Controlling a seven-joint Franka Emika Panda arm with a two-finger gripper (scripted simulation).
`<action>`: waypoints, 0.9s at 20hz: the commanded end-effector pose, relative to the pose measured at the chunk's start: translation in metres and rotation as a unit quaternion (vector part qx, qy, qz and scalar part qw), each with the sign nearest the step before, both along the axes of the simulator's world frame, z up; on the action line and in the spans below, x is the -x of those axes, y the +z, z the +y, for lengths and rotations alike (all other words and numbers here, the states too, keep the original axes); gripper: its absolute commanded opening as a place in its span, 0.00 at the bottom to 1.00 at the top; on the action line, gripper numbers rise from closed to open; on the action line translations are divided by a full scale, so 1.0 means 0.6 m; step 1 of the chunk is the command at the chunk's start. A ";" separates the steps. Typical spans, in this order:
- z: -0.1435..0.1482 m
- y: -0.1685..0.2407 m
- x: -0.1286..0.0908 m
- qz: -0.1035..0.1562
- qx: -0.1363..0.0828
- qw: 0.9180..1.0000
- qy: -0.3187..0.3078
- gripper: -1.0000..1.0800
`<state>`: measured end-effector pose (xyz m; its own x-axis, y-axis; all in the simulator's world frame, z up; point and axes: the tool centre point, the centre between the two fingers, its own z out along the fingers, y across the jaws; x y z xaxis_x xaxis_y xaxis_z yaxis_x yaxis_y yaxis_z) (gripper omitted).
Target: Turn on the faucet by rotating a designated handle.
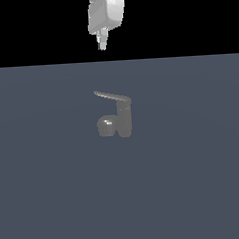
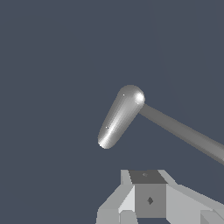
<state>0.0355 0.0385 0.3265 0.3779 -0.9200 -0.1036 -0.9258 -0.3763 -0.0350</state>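
Hovering well above the faucet, gripper (fingers apparently pressed together) lines up to push the handle.

exterior view. 1 white gripper hangs at the top of the frame against a black background, its fingertips pointing down and drawn close together; whether they touch cannot be told. well below it, apart from it, a grey faucet stands upright on a flat blue-grey surface. a shiny rounded bulb sits at the faucet's base on the view's left. the thin handle projects from the cylinder's top toward the view's left, tapering to a point.
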 end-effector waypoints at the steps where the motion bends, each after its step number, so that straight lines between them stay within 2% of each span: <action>1: 0.004 -0.029 -0.020 0.004 0.004 0.999 -0.035 0.00; 7: 0.013 -0.101 -0.062 0.011 0.017 0.993 -0.117 0.00; 18: 0.024 -0.216 -0.115 0.014 0.044 0.971 -0.234 0.00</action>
<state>0.1010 0.0523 0.2042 -0.0594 -0.9978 -0.0285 -0.9982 0.0592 0.0070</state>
